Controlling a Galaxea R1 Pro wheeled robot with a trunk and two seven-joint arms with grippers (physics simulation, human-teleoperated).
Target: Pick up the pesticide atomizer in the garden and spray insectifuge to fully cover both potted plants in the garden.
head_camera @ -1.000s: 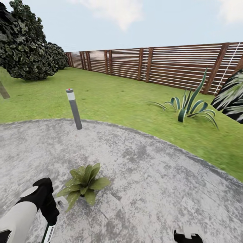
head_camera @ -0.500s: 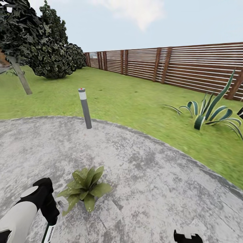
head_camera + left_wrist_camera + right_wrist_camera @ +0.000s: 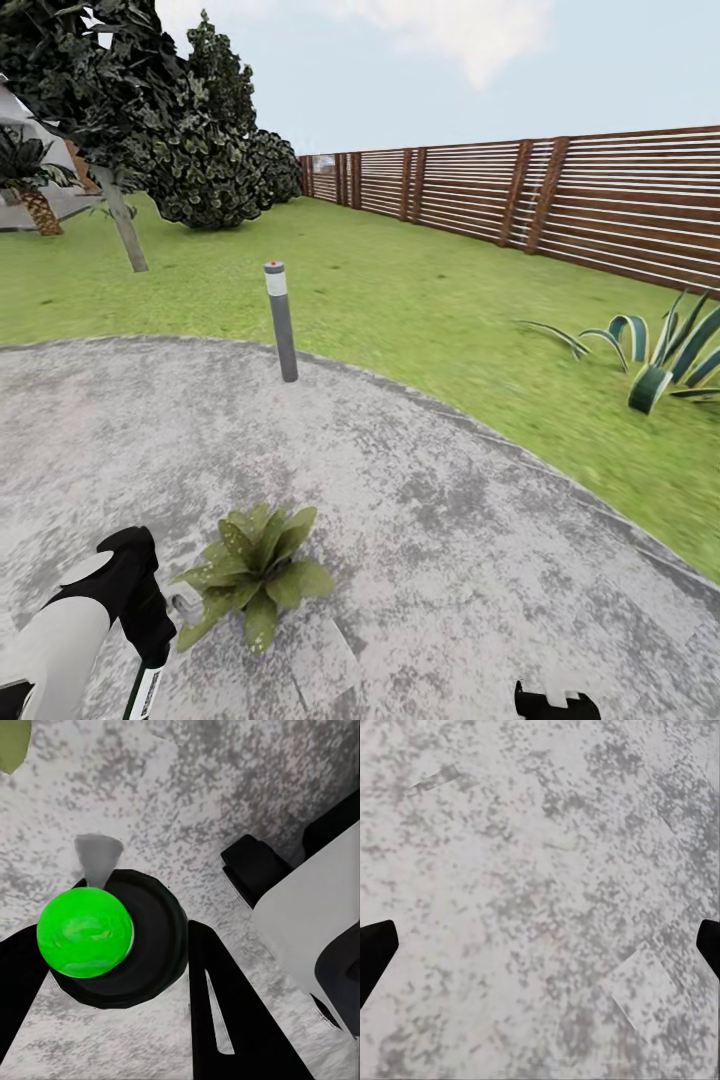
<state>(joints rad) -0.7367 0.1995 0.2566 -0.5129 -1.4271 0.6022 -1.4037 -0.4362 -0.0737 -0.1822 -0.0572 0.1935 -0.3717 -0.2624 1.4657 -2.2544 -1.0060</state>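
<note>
- A round grey mottled patio point(image 3: 450, 520) is seen across the lower part of the head view; green lawn point(image 3: 420, 300) lies beyond it, closed off by a brown slatted fence point(image 3: 560, 205) running from 12 toward 3 o'clock.
- One potted plant point(image 3: 255, 572), a low rosette of broad speckled leaves, is set on the patio at about 7 o'clock of the head view; its pot is hidden under the leaves.
- The left arm point(image 3: 75, 625) is seen at 7 to 8 o'clock, just beside the plant; a slim dark bottle with a white label point(image 3: 145, 690) is seen hanging below the wrist, cut by the frame's edge.
- In the left wrist view the left jaws point(image 3: 112, 967) are seen closed around the bottle, its round black body point(image 3: 154, 937) gripped between the two dark fingers point(image 3: 225, 997); a bright green ball point(image 3: 85, 932) sits over its top; a grey cone point(image 3: 97, 859) points away from it toward the paving.
- The right jaws point(image 3: 540, 945) are held wide apart in the right wrist view, the two dark tips at opposite edges, with bare paving between them; nothing is held.
- A grey lamp post point(image 3: 281, 320) with a red dot stands at the patio's far rim at 11 o'clock; a spiky striped clump point(image 3: 655, 360) grows from the lawn at 3 o'clock; dark trees point(image 3: 150, 120) stand at 10 to 11 o'clock.
</note>
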